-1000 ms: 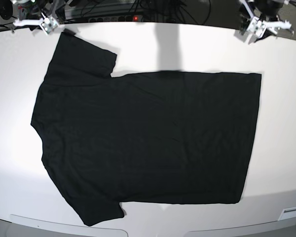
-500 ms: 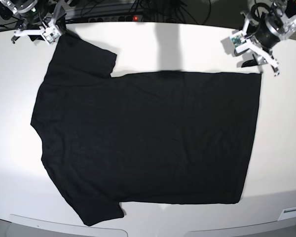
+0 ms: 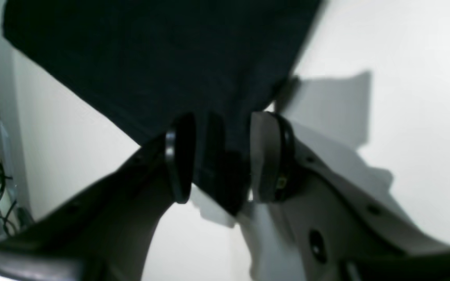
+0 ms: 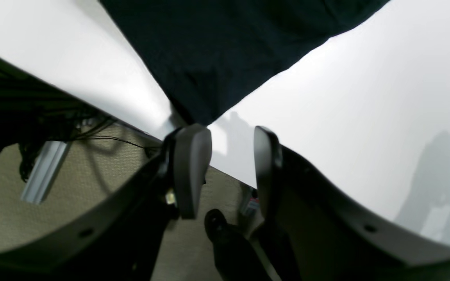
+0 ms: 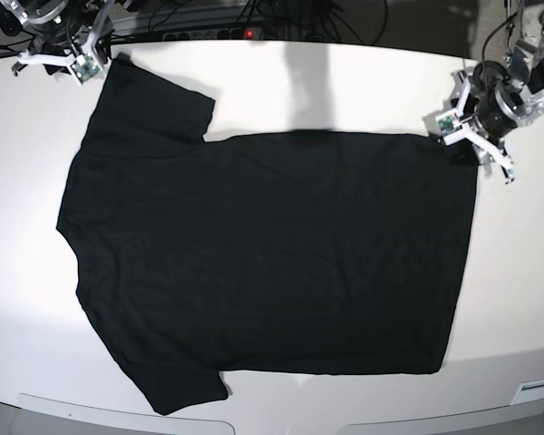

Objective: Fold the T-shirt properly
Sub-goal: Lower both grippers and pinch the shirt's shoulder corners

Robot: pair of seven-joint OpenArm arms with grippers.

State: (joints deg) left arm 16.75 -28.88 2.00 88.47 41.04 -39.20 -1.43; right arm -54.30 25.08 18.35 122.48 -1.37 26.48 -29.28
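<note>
Base view: the T-shirt (image 5: 272, 254), plain black side up, lies flat across the middle of the white counter (image 5: 526, 272), its sleeves toward that view's left edge and its hem toward the right edge. The left tool (image 5: 474, 145) sits at the hem corner nearest the counter's far edge; from here its fingers are too small to judge. The right tool (image 5: 82, 62) stands at the far-left corner of the counter, by the tip of the far sleeve.

Left wrist view: the left tool (image 3: 219, 156) is seen with its two pads parted and the dark hem corner of the T-shirt (image 3: 162, 58) lying between them. Whether the pads press the cloth cannot be told from this picture. The tool's shadow falls on the bare counter (image 3: 404, 97) beside the cloth.

Right wrist view: the right tool (image 4: 227, 171) has its fingers apart with nothing between them; the sleeve tip of the T-shirt (image 4: 217, 50) ends just ahead of them. This view alone shows the counter (image 4: 346, 117) edge beneath the tool, with beige floor (image 4: 14, 218) and cables (image 4: 22, 113) below.
</note>
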